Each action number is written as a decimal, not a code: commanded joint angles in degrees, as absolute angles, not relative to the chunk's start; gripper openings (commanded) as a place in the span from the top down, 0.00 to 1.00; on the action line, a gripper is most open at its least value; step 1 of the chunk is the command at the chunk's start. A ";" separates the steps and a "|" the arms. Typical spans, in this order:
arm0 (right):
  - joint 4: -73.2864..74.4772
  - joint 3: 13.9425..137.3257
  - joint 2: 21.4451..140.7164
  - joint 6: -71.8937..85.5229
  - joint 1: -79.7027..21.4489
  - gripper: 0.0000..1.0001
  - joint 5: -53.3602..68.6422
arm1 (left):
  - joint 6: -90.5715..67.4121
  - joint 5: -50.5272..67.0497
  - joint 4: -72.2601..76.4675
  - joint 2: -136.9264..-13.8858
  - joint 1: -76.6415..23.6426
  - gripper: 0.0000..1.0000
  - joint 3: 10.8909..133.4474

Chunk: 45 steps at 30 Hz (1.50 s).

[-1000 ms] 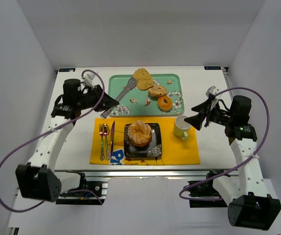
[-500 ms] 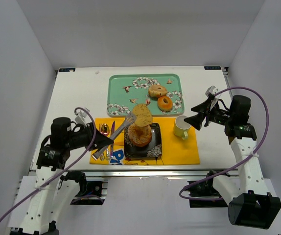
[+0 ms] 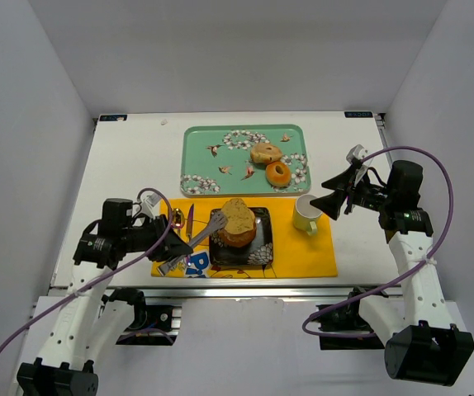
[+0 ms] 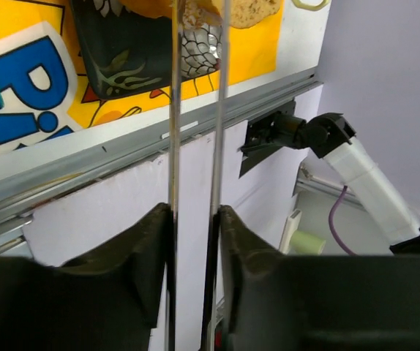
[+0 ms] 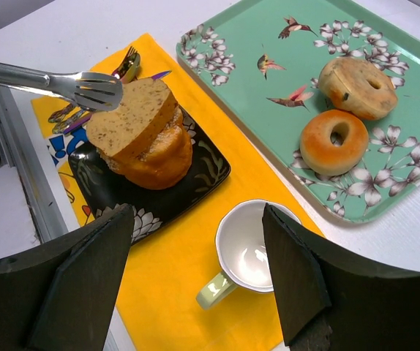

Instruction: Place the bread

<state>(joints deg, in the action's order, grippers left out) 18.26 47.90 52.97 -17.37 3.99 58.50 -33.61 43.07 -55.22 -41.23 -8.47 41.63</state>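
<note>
1. White tabletop [image 3: 130, 165] fills the overhead view, boxed in by pale walls [image 3: 22, 124]. A green tray [image 3: 200, 161] sits at upper centre, with a pale bagel [image 3: 266, 153] and an orange bagel [image 3: 278, 173] on its right part. Below it lies a yellow placemat [image 3: 303, 252] bearing a black plate [image 3: 262, 247], with cutlery [image 3: 189, 214] to the left and a cup [image 3: 305, 214] to the right. The bread slice [image 3: 239, 214] lies on a round pastry [image 3: 233, 239] on the plate. At lower left, the left gripper [image 3: 175, 241] is clamped on metal tongs [image 3: 200, 235] whose tip reaches the slice. At middle right, the right gripper [image 3: 319, 198] is spread wide and holds nothing, just right of the cup.
2. Left wrist view: both fingers [image 4: 133, 256] squeeze the tongs' two arms close together at bottom centre. The arms run up to the plate at the top edge, where part of the slice shows.
3. Right wrist view: its fingers [image 5: 85, 278] stand wide apart at the lower corners. The slice rests tilted on the pastry at left centre. The tongs' head touches the slice's upper left edge; whether it pinches the slice cannot be told.
</note>
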 commanded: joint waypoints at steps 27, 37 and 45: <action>17.93 47.73 52.12 -17.93 3.78 0.24 60.29 | -38.59 11.97 -56.81 -40.95 -8.61 0.81 54.85; 18.98 48.43 51.68 -21.70 3.78 0.24 60.91 | -4.15 -14.96 -13.65 -63.70 -2.13 0.92 45.26; 18.98 46.76 50.45 -21.18 3.78 0.24 61.09 | 7.73 7.37 -2.47 -82.69 11.85 0.90 44.03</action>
